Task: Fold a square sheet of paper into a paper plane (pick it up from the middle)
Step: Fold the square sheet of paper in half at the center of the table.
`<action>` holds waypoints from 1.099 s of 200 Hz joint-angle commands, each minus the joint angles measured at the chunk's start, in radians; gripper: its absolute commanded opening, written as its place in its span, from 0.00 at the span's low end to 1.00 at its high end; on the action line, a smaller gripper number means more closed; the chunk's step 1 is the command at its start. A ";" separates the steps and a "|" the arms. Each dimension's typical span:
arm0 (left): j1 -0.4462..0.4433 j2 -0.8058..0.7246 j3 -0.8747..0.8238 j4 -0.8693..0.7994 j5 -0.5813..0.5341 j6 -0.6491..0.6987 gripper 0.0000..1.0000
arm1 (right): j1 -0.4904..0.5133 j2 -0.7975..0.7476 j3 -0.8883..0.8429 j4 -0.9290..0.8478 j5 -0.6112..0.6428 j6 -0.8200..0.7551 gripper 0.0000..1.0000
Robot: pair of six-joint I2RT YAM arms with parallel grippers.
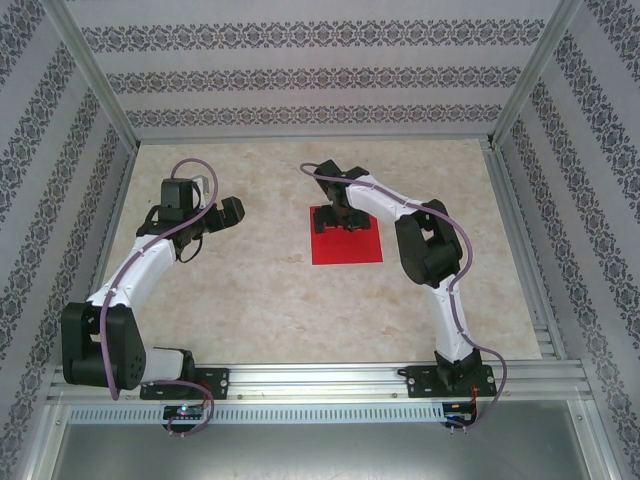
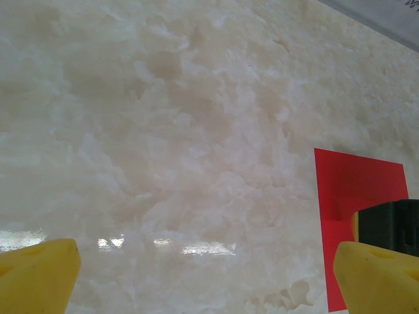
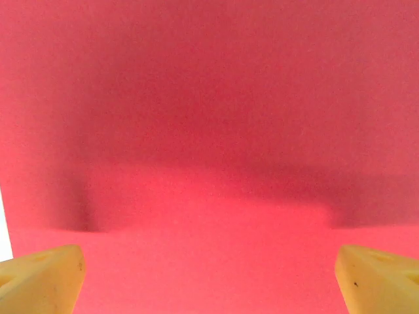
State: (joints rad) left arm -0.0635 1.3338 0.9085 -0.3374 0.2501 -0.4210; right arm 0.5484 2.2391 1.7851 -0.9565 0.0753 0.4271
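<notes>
Red and uncreased, the square sheet of paper point(image 1: 350, 245) lay flat on the table point(image 1: 250, 290), with the right gripper point(image 1: 337, 224) spread wide low over its far half and the left gripper point(image 1: 233, 209) equally wide, well to its left. The first pick-up seemed in hand; next, the right jaws probably had to settle at the sheet's middle and pinch gently.

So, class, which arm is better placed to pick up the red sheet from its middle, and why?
Probably right: the open right gripper is over the square sheet of paper; the open left gripper hangs over bare table beside it.
</notes>
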 commanded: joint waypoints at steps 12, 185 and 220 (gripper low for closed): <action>0.011 0.012 0.015 -0.017 0.008 -0.004 1.00 | -0.028 0.020 -0.075 0.034 -0.044 0.035 0.98; 0.011 0.024 0.020 -0.032 0.010 -0.006 1.00 | -0.045 0.001 -0.154 0.068 -0.057 0.032 0.85; 0.011 0.030 0.015 -0.026 0.026 -0.021 1.00 | -0.039 -0.091 -0.201 0.151 -0.161 0.044 0.62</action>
State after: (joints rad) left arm -0.0635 1.3506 0.9085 -0.3504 0.2535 -0.4213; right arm 0.5091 2.1868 1.6512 -0.8570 0.0418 0.4461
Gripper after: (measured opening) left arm 0.999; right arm 0.692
